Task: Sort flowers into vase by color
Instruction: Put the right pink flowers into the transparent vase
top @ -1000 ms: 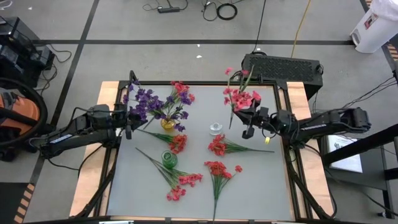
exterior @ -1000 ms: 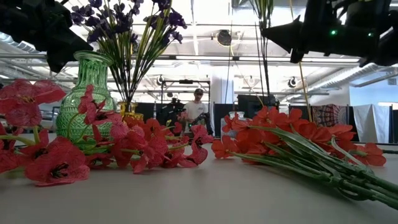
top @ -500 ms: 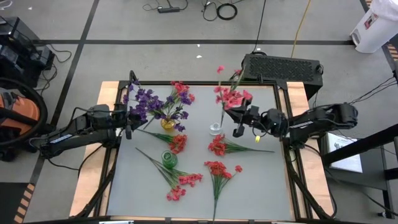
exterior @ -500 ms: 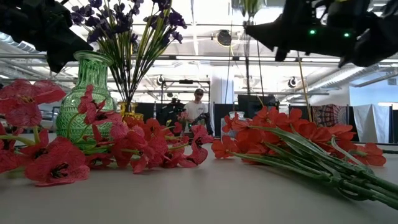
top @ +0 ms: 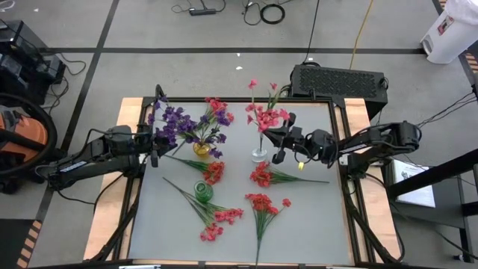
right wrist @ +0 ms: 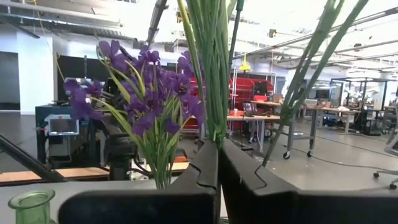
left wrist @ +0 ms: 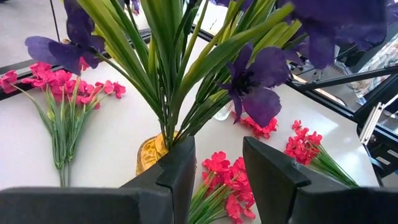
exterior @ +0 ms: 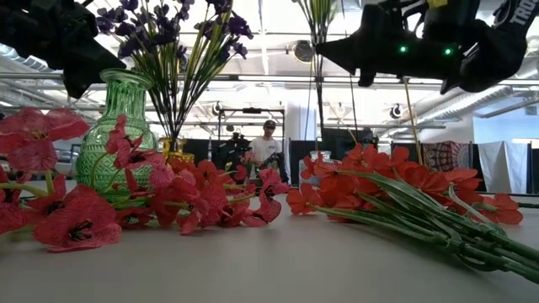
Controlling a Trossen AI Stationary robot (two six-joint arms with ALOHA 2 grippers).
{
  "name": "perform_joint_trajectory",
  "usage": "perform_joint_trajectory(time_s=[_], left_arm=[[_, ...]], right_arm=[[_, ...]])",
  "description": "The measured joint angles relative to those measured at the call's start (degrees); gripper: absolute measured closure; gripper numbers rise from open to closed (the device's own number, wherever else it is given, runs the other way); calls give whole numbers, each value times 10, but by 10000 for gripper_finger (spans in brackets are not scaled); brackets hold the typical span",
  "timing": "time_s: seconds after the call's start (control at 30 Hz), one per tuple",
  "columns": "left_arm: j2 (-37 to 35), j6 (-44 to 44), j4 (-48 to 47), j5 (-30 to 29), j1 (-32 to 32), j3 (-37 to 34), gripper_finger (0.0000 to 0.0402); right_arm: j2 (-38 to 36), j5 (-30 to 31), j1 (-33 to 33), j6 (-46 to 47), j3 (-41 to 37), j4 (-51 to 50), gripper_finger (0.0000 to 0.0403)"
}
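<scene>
My right gripper is shut on a pink-red sprig that stands upright over the small clear vase at the table's middle. A bunch of purple flowers stands in the yellow vase. My left gripper is open and waits just left of that vase, touching nothing. The green vase stands nearer, with no flowers in it. Several pink-red sprigs lie flat on the table. My right gripper pinches the sprig's green stems between its two fingers, well below the blossoms. The fingers come level from the table's right and lie across the stems. The sprig is lifted clear and upright, and its stem hangs down toward the clear vase.
More pink-red sprigs lie near the front edge and beside the green vase, and one by the far edge. Bare tabletop lies at the near right. A person stands far off in the room behind.
My right gripper has carried the pink-red sprig toward the table's left, from the right part of the table to a spot over the clear vase. The sprig has stayed upright in the shut fingers.
</scene>
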Motion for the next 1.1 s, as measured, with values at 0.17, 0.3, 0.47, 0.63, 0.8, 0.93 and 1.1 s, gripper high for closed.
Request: perform_joint_trajectory(time_s=[0.17,0.3,0.47,0.63,0.8,0.93,1.1], left_arm=[[0,0,0,0,0,0,260],[0,0,0,0,0,0,260],[0,0,0,0,0,0,260],[0,0,0,0,0,0,260],[0,0,0,0,0,0,260],[0,0,0,0,0,0,260],[0,0,0,0,0,0,260]], right_arm=[[1,0,0,7,0,-11,403],[1,0,0,7,0,-14,403],[1,0,0,9,0,-33,403],[1,-1,0,13,0,-49,403],[1,-1,2,22,0,-59,403],[1,-2,2,29,0,-74,403],[1,-1,2,52,0,-105,399]])
